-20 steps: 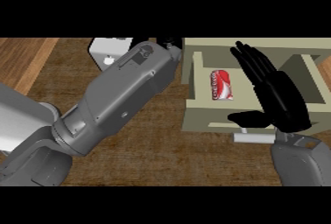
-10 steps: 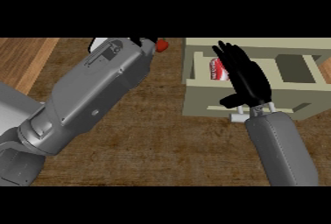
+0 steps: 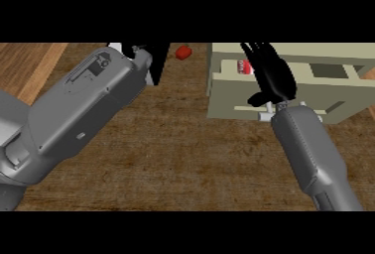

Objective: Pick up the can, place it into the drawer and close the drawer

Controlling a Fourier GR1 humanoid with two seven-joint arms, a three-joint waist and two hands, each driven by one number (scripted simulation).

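Nearest, the left forearm (image 3: 81,109) crosses the near left part of the counter (image 3: 183,149) on a diagonal, and the right forearm (image 3: 315,154) rises from the near right corner toward the drawer (image 3: 227,99). This beige open box sits at the far right of the counter, with its small pale handle (image 3: 265,116) on the near face. The right hand (image 3: 273,79) lies over the drawer's opening, fingers straight, pressed together and pointing at the far edge, thumb out to the side. Half a second ago the fingers were fanned wider and the hand sat closer to the drawer's near wall. The can (image 3: 243,66) lies inside the drawer at its far left; only a red and white sliver shows beside the fingers, less than before. A small red object (image 3: 183,51) rests near the far edge, unmoved. The left hand (image 3: 143,52) is cut by the far edge; its pose cannot be made out.
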